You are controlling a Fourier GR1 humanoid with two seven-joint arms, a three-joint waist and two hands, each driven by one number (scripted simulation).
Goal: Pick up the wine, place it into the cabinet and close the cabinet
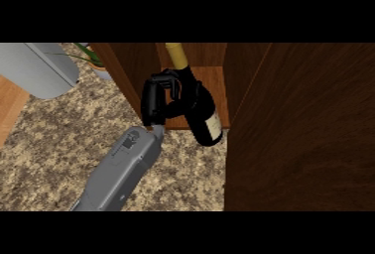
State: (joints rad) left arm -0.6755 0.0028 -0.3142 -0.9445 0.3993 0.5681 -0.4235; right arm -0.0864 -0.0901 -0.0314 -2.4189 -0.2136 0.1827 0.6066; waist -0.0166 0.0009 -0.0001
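A dark wine bottle (pixel 204 113) with a yellow neck and a cream label is held in my left hand (pixel 162 96), whose black fingers curl round its upper body from the left. The bottle is tilted, its neck pointing into the open wooden cabinet (pixel 214 79). Its base hangs past the front edge of the cabinet's shelf, above the counter. The cabinet door (pixel 300 129) stands open at the right as a wide dark-brown panel. My grey left forearm (pixel 121 168) comes up from the lower edge. My right hand does not show.
A speckled stone counter (pixel 51 149) spreads to the left and below. On it at the top left are a grey appliance (pixel 40 67) and a potted plant (pixel 95 62). A strip of wood (pixel 10 106) runs along the left edge.
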